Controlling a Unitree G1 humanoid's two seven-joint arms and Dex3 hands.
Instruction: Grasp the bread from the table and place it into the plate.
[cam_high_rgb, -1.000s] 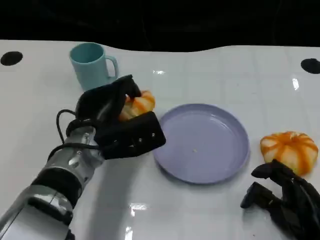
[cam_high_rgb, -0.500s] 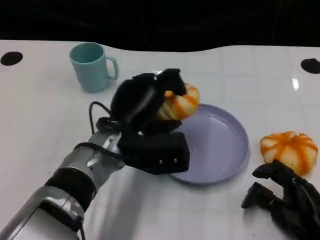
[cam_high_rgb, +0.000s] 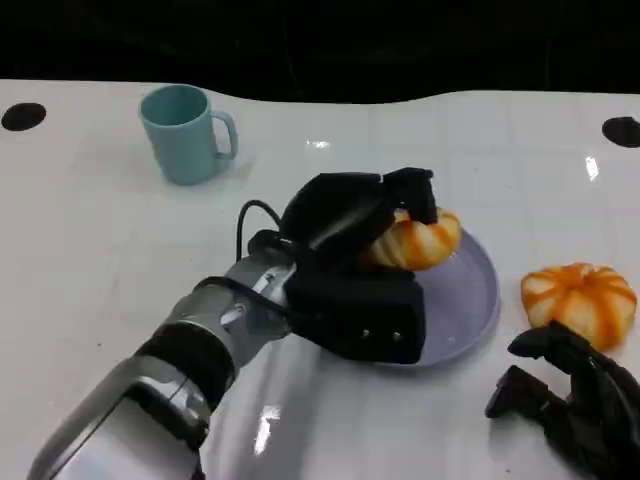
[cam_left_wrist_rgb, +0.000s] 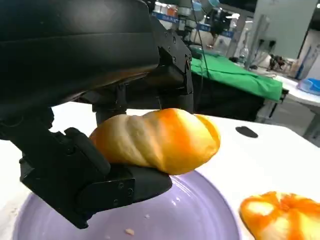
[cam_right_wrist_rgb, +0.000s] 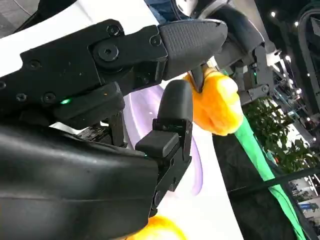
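One orange-striped bread roll (cam_high_rgb: 412, 240), clamped by the left hand (cam_high_rgb: 350, 265), hangs over the lavender plate's (cam_high_rgb: 478, 300) twelve-o'clock rim and could tumble off; the right hand (cam_high_rgb: 570, 400) is curled shut on nothing.

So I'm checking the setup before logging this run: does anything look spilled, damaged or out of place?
Only small things: a few crumbs lie on the purple plate under the bread held by the left hand. A second bread sits on the table.

A golden, orange-striped bread (cam_high_rgb: 412, 240) is hanging above the lilac plate (cam_high_rgb: 470, 300), gripped in the left hand (cam_high_rgb: 350, 270). The round, shallow plate is lying flat on the tabletop (cam_high_rgb: 90, 240) near its middle.
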